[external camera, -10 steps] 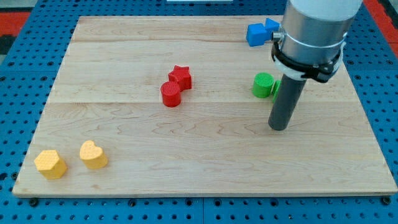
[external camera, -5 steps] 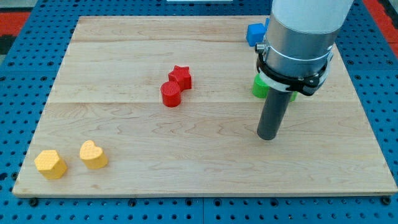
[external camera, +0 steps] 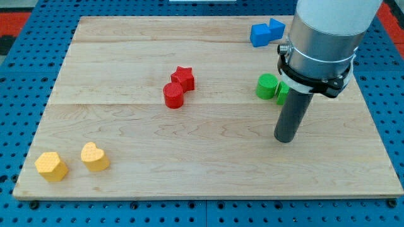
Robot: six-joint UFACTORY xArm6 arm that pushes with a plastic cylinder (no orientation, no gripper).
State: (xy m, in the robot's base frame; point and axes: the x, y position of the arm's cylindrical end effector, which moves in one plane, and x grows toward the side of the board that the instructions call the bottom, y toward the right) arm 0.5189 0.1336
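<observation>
My tip (external camera: 285, 140) sits on bare board just below the green cylinder (external camera: 267, 86); no gripper here, just a rod.

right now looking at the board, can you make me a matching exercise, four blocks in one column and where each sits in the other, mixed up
Column 1
1. red star
2. yellow heart
3. blue blocks
4. green cylinder

Column 2
A. near the view's top edge of the board, right of centre
B. near the view's bottom left corner, beside a yellow hexagon
D. about mid-board, touching a red cylinder
C. just above and left of my tip, partly beside the rod

Pairs: 1-D, 2-B, 3-A, 4-C
</observation>
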